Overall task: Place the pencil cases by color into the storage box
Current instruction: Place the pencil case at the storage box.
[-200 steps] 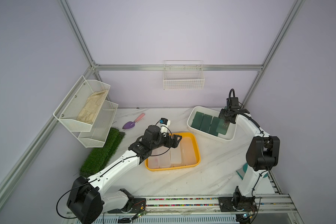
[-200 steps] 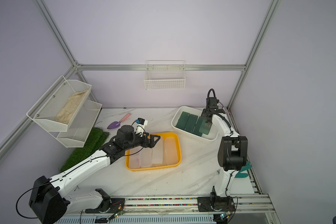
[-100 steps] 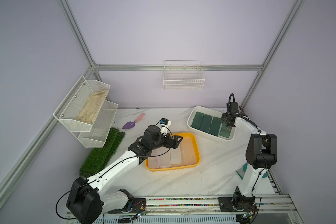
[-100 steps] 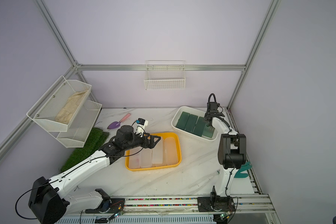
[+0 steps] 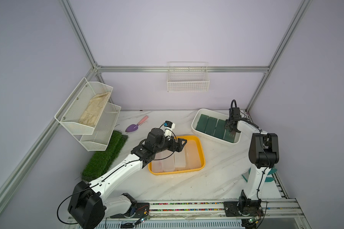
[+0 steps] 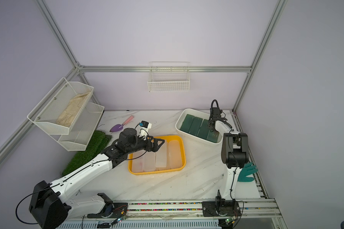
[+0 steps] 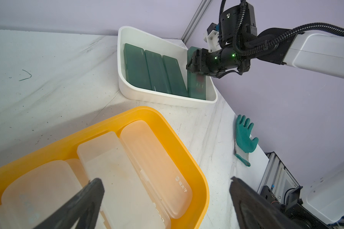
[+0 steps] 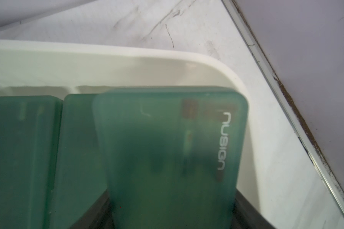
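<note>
The white storage box (image 5: pixel 213 136) (image 6: pixel 195 136) stands at the back right with three dark green pencil cases (image 5: pixel 209 125) (image 7: pixel 153 71) (image 8: pixel 18 148) lying flat in it. My right gripper (image 5: pixel 229 127) (image 6: pixel 211 126) (image 7: pixel 192 63) (image 8: pixel 170 208) is shut on another green pencil case (image 7: pixel 197 87) (image 8: pixel 167 148), held tilted at the box's right end. Its lower end is down inside the box. The yellow box (image 5: pixel 202 150) (image 7: pixel 167 123) holds several frosted white pencil cases (image 5: pixel 180 158) (image 7: pixel 153 150). Above its back edge hovers my left gripper (image 5: pixel 182 143) (image 6: pixel 159 143) (image 7: pixel 165 184), open and empty.
A purple trowel (image 5: pixel 133 126) lies at the back left, beside a grass mat (image 5: pixel 107 156) under a tiered wire shelf (image 5: pixel 87 111). A green glove (image 6: pixel 246 172) (image 7: pixel 244 136) lies by the right arm's base. A wire basket (image 5: pixel 188 79) hangs on the back wall.
My right gripper has brought the green pencil case forward and down into the right end of the white box. The left arm has barely moved.
</note>
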`<action>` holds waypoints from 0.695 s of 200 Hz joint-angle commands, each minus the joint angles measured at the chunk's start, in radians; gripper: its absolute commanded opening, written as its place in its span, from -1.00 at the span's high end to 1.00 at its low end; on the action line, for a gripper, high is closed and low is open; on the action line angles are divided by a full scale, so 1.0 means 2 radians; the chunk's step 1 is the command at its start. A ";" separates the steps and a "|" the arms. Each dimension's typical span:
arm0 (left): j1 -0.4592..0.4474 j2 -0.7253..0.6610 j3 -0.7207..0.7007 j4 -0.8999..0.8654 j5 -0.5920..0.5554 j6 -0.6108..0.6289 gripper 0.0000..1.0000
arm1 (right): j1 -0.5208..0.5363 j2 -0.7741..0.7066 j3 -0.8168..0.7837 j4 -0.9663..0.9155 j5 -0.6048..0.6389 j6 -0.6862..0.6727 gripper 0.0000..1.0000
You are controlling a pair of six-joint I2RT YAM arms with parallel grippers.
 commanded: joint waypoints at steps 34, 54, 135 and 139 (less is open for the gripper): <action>0.003 -0.009 0.005 0.010 0.002 0.012 -1.00 | -0.004 0.041 0.023 0.006 0.008 -0.004 -0.17; 0.003 -0.008 0.007 0.009 0.001 0.013 -1.00 | -0.004 0.052 0.029 0.006 0.006 -0.004 -0.18; 0.003 0.006 0.020 0.008 -0.007 0.025 -1.00 | -0.005 0.080 0.040 -0.017 -0.002 -0.003 -0.29; 0.004 0.007 0.021 0.008 -0.007 0.026 -1.00 | -0.005 0.080 0.040 -0.018 -0.003 -0.003 -0.30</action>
